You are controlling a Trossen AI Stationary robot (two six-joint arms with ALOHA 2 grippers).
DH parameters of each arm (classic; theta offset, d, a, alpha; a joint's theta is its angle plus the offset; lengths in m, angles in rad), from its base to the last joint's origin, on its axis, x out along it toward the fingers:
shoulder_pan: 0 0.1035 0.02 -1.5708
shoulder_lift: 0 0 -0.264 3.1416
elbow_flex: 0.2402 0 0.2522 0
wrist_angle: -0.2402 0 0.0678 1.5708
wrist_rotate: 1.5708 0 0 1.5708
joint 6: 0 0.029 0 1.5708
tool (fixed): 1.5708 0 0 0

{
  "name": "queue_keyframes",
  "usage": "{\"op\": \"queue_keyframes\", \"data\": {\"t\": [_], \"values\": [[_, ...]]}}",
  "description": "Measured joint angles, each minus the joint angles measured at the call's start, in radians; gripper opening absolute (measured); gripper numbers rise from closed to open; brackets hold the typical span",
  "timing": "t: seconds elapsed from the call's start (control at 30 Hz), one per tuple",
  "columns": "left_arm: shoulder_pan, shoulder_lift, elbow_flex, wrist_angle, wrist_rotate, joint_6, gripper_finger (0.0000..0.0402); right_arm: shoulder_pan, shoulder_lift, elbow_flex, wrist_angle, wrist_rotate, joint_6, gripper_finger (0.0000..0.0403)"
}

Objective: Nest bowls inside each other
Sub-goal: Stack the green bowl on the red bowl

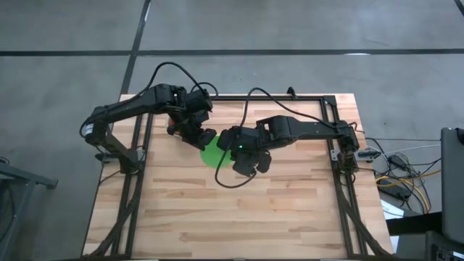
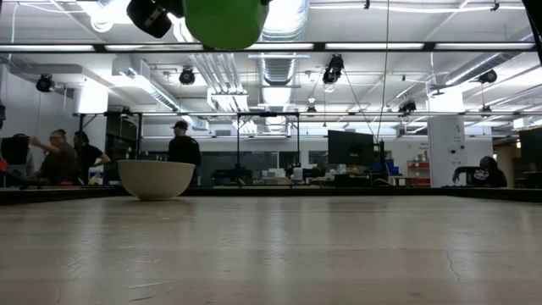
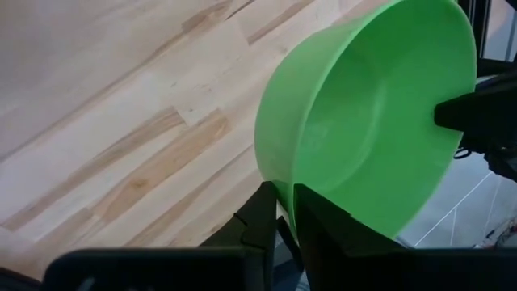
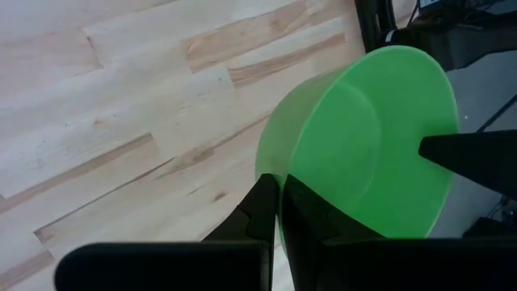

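A green bowl (image 1: 212, 154) is held in the air above the middle of the table (image 1: 239, 217) by both grippers. The left gripper (image 3: 284, 212) is clenched on its rim, and the right gripper (image 4: 280, 212) is clenched on the rim too. A whitish bowl (image 2: 156, 179) is seen standing on the table in the low view

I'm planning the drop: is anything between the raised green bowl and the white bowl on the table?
Nothing visible. The green bowl hangs high, its rim pinched by the left gripper and the right gripper; only open air separates it from the white bowl.
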Motion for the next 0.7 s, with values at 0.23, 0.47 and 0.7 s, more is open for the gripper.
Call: {"op": "queue_keyframes", "data": {"t": [0.23,0.47,0.7], "values": [[0.002,0.002,-0.002,-0.004,-0.018,-0.001,0.0009,0.001,-0.002,0.000,0.007,-0.002,0.005,0.0009],[0.004,0.002,-0.002,-0.001,-0.030,0.002,0.0006,0.001,-0.002,0.000,0.008,-0.002,0.030,0.0009],[0.004,0.002,-0.002,-0.002,-0.027,0.002,0.0007,0.001,-0.002,0.000,0.011,-0.002,0.130,0.0009]]}}
